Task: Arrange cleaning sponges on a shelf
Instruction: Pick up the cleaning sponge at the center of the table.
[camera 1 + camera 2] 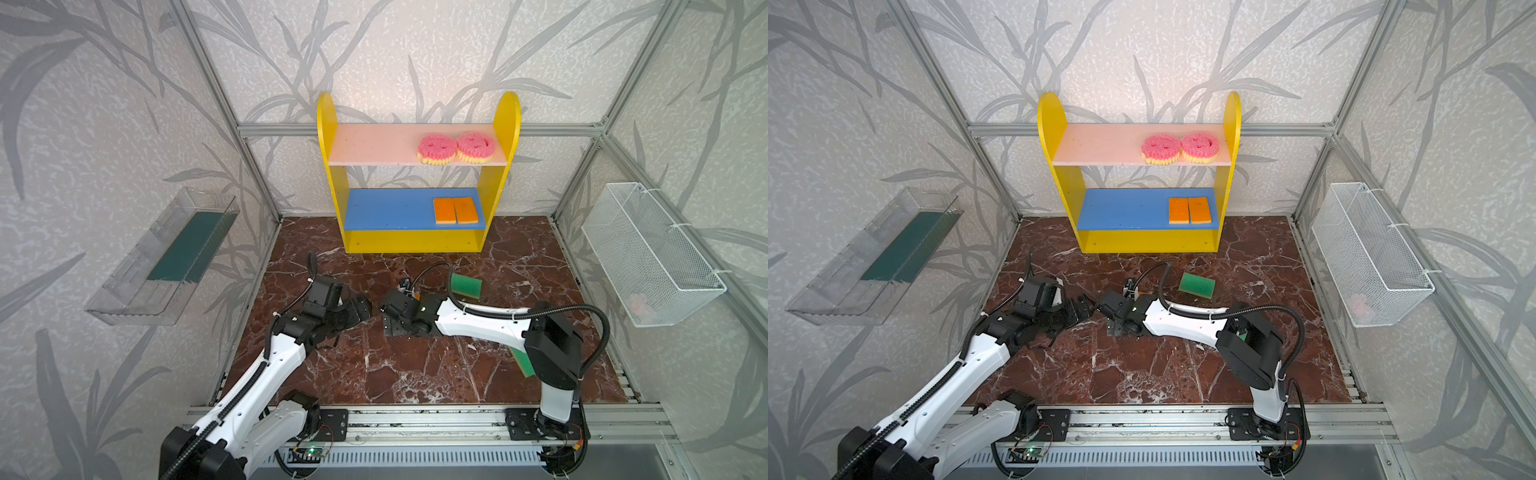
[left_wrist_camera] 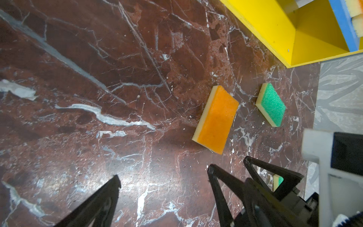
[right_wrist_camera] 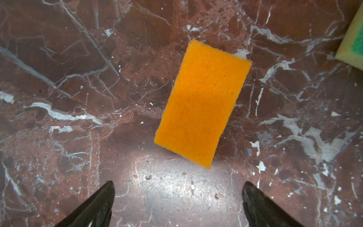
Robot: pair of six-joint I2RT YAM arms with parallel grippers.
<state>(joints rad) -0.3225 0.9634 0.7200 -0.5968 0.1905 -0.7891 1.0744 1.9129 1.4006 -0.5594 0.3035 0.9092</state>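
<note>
The shelf [image 1: 415,243] stands at the back. Two pink smiley sponges [image 1: 440,148] lie on its pink upper board and two orange sponges [image 1: 444,210] on its blue board. A third orange sponge [image 3: 202,104] lies flat on the marble floor, just ahead of my open right gripper [image 3: 177,184], untouched. My right wrist covers it in both top views. One green sponge [image 1: 467,284] lies on the floor beside it. Another green sponge [image 1: 521,361] is half hidden under my right arm. My left gripper [image 2: 164,175] hovers open and empty, close to the right gripper [image 1: 390,326].
A clear plastic tray [image 1: 166,257] with a dark green liner hangs on the left wall. A white wire basket [image 1: 648,253] hangs on the right wall. Aluminium frame posts and the front rail [image 1: 415,419] border the floor.
</note>
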